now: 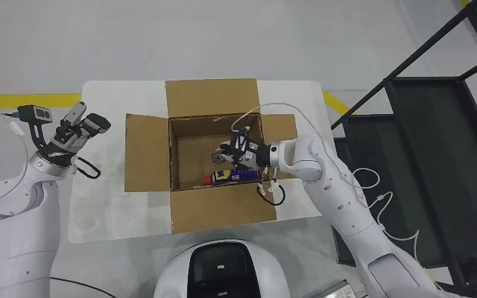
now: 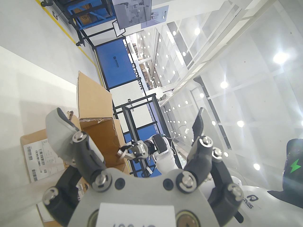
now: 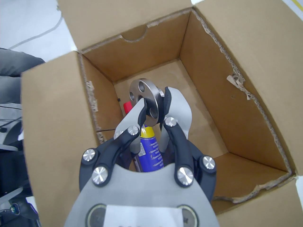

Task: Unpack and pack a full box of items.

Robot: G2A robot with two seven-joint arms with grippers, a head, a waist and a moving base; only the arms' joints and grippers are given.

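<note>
Metal flange (image 3: 136, 94) between right gripper (image 3: 155, 98) jaws, over the open box (image 3: 206, 72).

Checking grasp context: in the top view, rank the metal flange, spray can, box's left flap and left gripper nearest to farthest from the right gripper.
1. Metal flange: clamped in the right gripper.
2. Spray can: on the box floor, beside it.
3. Left flap: across the box opening.
4. Left gripper: beyond that flap.
</note>
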